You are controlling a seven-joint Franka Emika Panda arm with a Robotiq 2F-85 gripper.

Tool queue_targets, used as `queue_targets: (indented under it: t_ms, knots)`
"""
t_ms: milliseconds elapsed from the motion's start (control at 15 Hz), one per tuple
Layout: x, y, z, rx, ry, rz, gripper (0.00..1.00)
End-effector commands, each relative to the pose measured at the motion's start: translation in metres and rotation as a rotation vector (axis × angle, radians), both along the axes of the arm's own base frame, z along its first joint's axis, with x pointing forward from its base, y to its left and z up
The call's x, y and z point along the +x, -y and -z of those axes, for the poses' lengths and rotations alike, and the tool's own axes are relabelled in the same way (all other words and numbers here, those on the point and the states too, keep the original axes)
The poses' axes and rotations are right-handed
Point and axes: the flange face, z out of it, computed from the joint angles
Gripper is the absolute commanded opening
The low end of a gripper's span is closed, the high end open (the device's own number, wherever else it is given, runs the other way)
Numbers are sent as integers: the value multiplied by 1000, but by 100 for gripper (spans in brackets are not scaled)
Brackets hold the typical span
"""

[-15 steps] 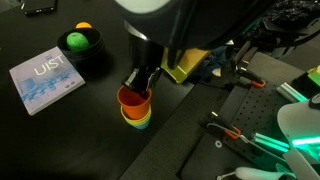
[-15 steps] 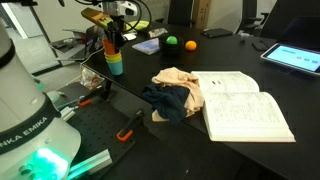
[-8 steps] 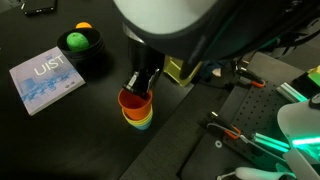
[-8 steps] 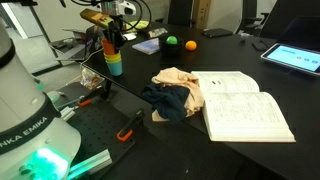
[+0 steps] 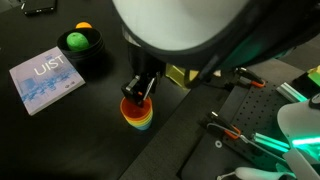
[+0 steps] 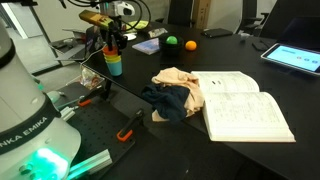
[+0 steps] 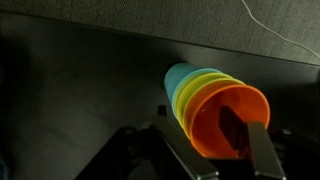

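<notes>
Wrist view has the claw [image 7: 210, 140] partly open at the top of the stack of cups [image 7: 205, 95], holding nothing firmly. Its fingers [image 7: 258, 150] straddle the orange rim, and it is hard to tell whether a pad touches it. In an exterior view the stack stands upright on the dark table [image 5: 60, 130], near its edge, well apart from the booklet [image 5: 45, 82].

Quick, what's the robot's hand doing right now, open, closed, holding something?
Hand: fingers straddle the rim of the orange cup, one inside, one outside; opening, not pinching it.
</notes>
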Motion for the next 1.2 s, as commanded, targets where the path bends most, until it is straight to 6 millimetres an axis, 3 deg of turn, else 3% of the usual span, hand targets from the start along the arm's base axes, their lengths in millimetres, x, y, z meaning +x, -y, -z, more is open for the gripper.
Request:
queue_targets:
  t_ms: [0,333,400,467,600,933,1133]
  knots:
    - [0,0,0,-1,-2,1,61]
    - [0,0,0,-1,-3,1,60]
    - [0,0,0,-1,-3,1,85]
    - [1,-1,0,-2,-8,1,86]
    - [2,-2,-3,-7,-19,-2,98]
    - [13,-6,-25,-36,-57,-23,100]
    - [32,0,-52,-94,31,-63,99]
